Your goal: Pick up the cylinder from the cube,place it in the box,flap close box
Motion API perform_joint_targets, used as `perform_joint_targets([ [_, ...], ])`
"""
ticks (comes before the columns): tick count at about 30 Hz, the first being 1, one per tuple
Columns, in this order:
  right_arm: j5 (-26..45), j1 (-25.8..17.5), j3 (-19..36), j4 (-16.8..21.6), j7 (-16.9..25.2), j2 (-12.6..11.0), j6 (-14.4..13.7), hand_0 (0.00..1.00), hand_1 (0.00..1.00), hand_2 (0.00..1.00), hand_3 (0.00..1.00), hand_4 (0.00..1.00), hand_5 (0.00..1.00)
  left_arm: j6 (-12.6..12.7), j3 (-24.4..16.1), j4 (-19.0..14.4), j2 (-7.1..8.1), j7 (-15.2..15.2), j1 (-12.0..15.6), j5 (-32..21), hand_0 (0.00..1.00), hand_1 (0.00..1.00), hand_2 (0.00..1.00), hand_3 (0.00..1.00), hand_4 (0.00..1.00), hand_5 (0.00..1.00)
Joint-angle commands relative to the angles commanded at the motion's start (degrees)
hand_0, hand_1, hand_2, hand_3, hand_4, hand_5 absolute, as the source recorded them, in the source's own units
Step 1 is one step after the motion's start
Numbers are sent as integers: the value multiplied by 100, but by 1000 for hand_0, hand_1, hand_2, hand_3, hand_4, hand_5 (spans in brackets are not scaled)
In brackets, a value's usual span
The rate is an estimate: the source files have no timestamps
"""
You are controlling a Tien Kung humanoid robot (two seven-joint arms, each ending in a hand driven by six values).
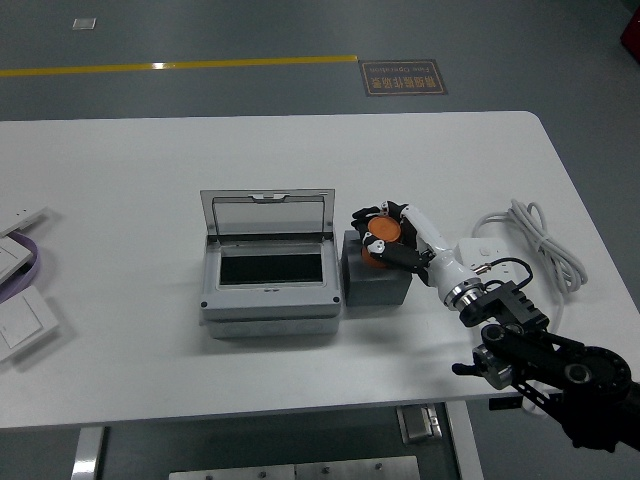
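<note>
Head view — right hand [388,232] gripping orange cylinder [381,229] atop grey cube [375,282], box [268,268] lid up.

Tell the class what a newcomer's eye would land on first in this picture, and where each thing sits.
The orange cylinder stands out first, on the grey cube at mid-table, with the right hand closed around it. Just left of the cube sits the grey box, its clear lid raised. A white cable lies coiled at the table's right.

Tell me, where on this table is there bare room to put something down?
Free: the wide far strip behind the box, and the near strip in front of it. Crowded: the right hand on the orange cylinder atop the cube, cable right, switches left.
</note>
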Motion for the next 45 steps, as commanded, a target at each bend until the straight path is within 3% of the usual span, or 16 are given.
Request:
perform_joint_targets([
  [1, 2, 1, -1, -2, 1, 1, -2, 547, 484, 439, 339, 2, 2, 2, -4, 0, 0, -2, 0, 2, 608, 560, 578, 606, 738, 227],
  [7, 28, 10, -14, -20, 21, 8, -38, 547, 484, 439, 339, 2, 2, 28, -22, 0, 3, -24, -1, 17, 608, 560, 578, 606, 738, 227],
  [8, 29, 11, -15, -18, 28, 8, -51, 519, 439, 391, 285, 2, 2, 38, -23, 1, 4, -33, 0, 15, 608, 559, 578, 606, 736, 227],
  [26, -9, 48, -62, -53, 1, 21, -22, 500, 423, 374, 278, 2, 2, 85, 2, 16, 16, -81, -2, -10, 606, 555, 573, 606, 733, 229],
  [37, 57, 60, -75, -108, 191, 15, 64, 499, 424, 376, 278, 2, 2, 103, 13, 21, 17, -97, -3, -12, 605, 555, 572, 607, 732, 228],
  [38, 59, 61, -79, -109, 206, 14, 72, 558, 464, 413, 346, 87, 2, 105, 13, 22, 17, -98, -3, -12, 605, 554, 571, 606, 731, 227],
  [43, 58, 64, -95, -109, 240, 6, 99, 558, 464, 413, 346, 87, 2, 110, 9, 22, 16, -102, -2, -7, 605, 554, 571, 606, 731, 227],
  [44, 58, 66, -99, -109, 244, 5, 103, 678, 564, 513, 516, 508, 2, 110, 10, 23, 16, -103, -4, -8, 604, 554, 570, 605, 729, 225],
  [45, 58, 68, -102, -110, 246, 5, 106, 678, 564, 513, 516, 508, 2, 111, 9, 23, 16, -103, -6, -5, 604, 554, 570, 605, 729, 225],
])
